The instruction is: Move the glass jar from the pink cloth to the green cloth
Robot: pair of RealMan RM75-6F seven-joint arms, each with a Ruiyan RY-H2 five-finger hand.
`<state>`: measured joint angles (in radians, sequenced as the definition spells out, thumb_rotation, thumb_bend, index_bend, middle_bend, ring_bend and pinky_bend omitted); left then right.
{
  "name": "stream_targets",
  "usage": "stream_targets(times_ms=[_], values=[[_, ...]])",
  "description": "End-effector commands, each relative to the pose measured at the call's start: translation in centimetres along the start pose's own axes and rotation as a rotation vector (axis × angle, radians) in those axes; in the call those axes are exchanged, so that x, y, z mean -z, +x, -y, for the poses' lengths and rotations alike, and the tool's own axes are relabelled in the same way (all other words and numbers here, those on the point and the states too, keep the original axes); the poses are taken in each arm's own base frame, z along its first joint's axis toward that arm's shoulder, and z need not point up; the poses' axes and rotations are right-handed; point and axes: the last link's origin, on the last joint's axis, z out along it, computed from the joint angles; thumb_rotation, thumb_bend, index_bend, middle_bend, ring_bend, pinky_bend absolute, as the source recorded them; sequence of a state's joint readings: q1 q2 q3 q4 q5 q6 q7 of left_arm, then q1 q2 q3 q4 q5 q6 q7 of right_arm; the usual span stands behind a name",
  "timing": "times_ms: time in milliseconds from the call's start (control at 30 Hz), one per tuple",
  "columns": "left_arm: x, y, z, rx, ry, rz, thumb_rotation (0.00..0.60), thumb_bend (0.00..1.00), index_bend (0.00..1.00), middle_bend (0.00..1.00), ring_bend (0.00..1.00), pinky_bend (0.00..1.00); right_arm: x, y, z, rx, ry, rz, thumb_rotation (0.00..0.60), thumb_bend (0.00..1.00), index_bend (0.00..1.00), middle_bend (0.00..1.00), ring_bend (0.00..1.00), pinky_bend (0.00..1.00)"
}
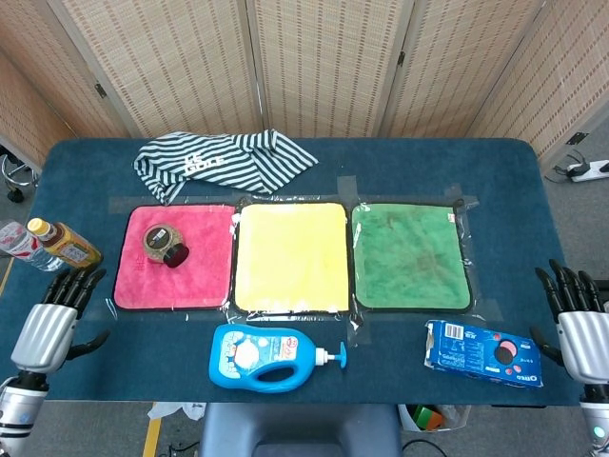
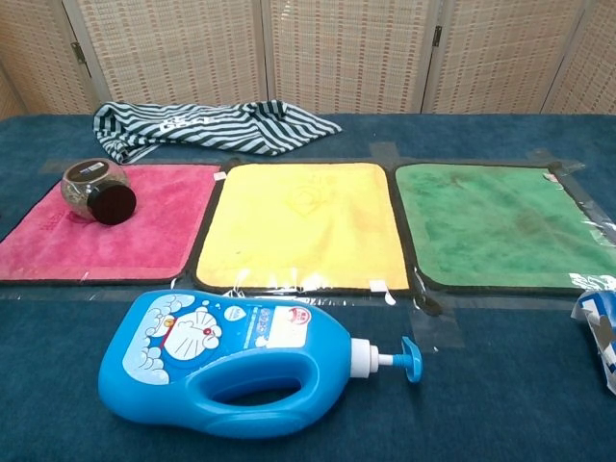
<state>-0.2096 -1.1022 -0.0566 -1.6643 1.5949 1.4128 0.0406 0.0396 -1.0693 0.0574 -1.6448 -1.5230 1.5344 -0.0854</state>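
The blue table (image 1: 285, 157) carries three cloths taped flat in a row across its middle, which fixes the start and the goal. The pink cloth (image 1: 195, 276) lies toward the left edge, the yellow cloth (image 1: 290, 255) in the centre and the green cloth (image 1: 411, 255) toward the right edge. A striped garment (image 1: 221, 162) lies crumpled near the back edge, and a blue detergent bottle (image 1: 266, 356) lies on its side along the front edge, beside a blue cookie packet (image 1: 483, 353) near the front right corner. The left hand (image 1: 52, 324) moves in over the front left corner, fingers spread, holding nothing; the right hand (image 1: 579, 324) waits, likewise spread and empty, off the front right corner. The glass jar (image 1: 165, 244) lies tipped on the pink cloth, dark lid facing forward, untouched, so the left hand seems the likelier one to reach for it.
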Motion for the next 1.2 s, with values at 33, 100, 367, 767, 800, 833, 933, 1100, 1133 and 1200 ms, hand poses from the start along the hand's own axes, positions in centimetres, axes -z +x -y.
stream_targets(times_ms=[33,100,367,767,800,833,933,1100,1133,1200], values=[[-1.3,0.1,-1.1,0.019,-0.061,0.014,0.6,0.26,0.06,0.08,0.11,0.11,0.0,0.2,0.1,0.003,0.006,-0.005,0.6,0.34,0.0,0.0,0.0,0.0],[-2.1,0.1,-1.7,0.034,-0.083,0.027,0.6,0.26,0.05,0.08,0.11,0.12,-0.1,0.3,0.1,0.005,0.01,-0.009,0.6,0.34,0.0,0.0,0.0,0.0],[-6.3,-0.6,-3.8,0.24,-0.124,0.119,0.6,0.27,0.0,0.08,0.1,0.13,-0.3,1.0,0.4,0.015,0.036,-0.025,0.6,0.34,0.0,0.0,0.0,0.0],[-11.0,-2.9,-3.8,0.316,-0.049,0.246,0.6,0.27,0.0,0.0,0.01,0.1,-0.3,2.1,0.6,0.033,0.055,-0.056,0.6,0.34,0.0,0.0,0.0,0.0],[-11.2,-3.1,-3.7,0.323,-0.039,0.254,0.6,0.27,0.0,0.0,0.0,0.1,-0.3,2.2,0.6,0.034,0.056,-0.057,0.6,0.34,0.0,0.0,0.0,0.0],[-11.8,-3.5,-3.4,0.337,-0.017,0.261,0.6,0.27,0.0,0.0,0.0,0.1,-0.3,2.3,0.5,0.034,0.057,-0.059,0.6,0.34,0.0,0.0,0.0,0.0],[-12.6,-4.1,-3.0,0.361,0.021,0.262,0.6,0.27,0.0,0.0,0.0,0.1,-0.3,2.3,0.5,0.034,0.056,-0.058,0.6,0.34,0.0,0.0,0.0,0.0],[-13.6,-4.5,-2.2,0.426,0.078,0.257,0.6,0.27,0.0,0.0,0.0,0.07,-0.3,2.3,0.5,0.032,0.06,-0.053,0.6,0.34,0.0,0.0,0.0,0.0],[-13.8,-4.5,-2.1,0.437,0.087,0.255,0.6,0.27,0.0,0.0,0.0,0.06,-0.3,2.3,0.5,0.033,0.061,-0.053,0.6,0.34,0.0,0.0,0.0,0.0],[-14.1,-4.6,-1.6,0.448,0.104,0.251,0.6,0.27,0.0,0.0,0.0,0.05,-0.3,2.3,0.5,0.033,0.062,-0.052,0.6,0.34,0.0,0.0,0.0,0.0]])
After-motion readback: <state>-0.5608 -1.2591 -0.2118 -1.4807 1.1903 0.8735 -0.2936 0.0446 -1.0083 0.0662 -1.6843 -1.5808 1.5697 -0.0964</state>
